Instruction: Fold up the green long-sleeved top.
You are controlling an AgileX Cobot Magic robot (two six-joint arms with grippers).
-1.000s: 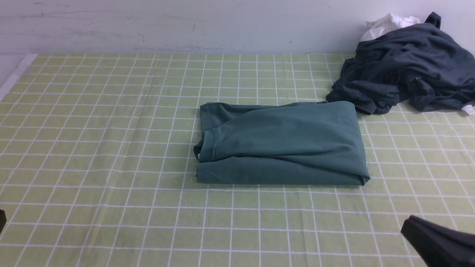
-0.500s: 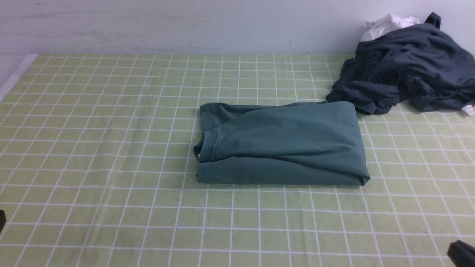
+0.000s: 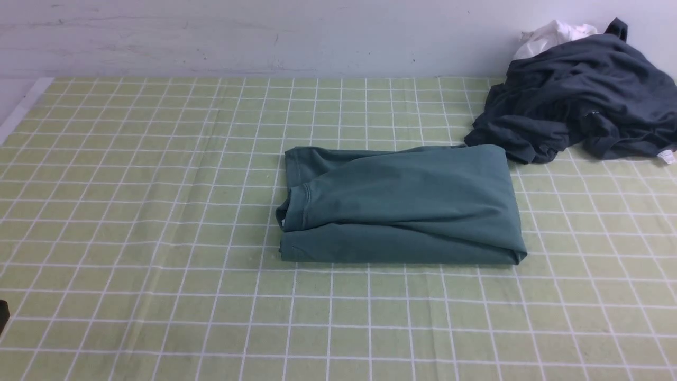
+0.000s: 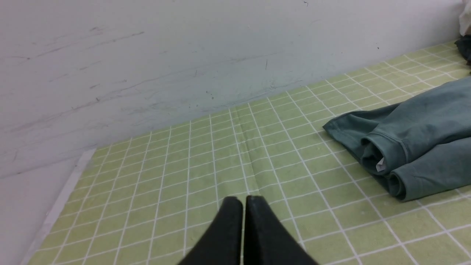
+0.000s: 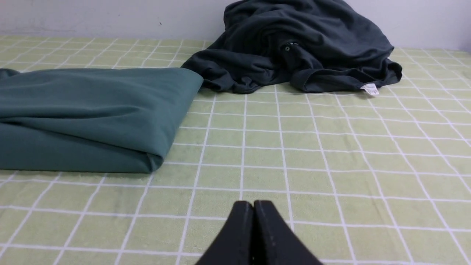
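Observation:
The green long-sleeved top (image 3: 402, 203) lies folded into a thick rectangle at the middle of the checked cloth, a ribbed cuff (image 3: 296, 207) showing at its left end. It also shows in the left wrist view (image 4: 419, 136) and the right wrist view (image 5: 88, 114). My left gripper (image 4: 244, 200) is shut and empty, well short of the top's cuff end. Only a dark sliver of the left arm (image 3: 2, 315) shows in the front view. My right gripper (image 5: 253, 204) is shut and empty, over bare cloth off the top's near right corner. The right arm is out of the front view.
A crumpled charcoal-grey garment (image 3: 576, 95) is heaped at the back right, touching the top's far right corner, with a white cloth (image 3: 552, 34) behind it. A pale wall (image 3: 264, 37) runs along the back. The cloth's left edge (image 3: 21, 108) is at the far left.
The right arm has drawn back out of the front view's lower right corner. The top and the left arm have not moved.

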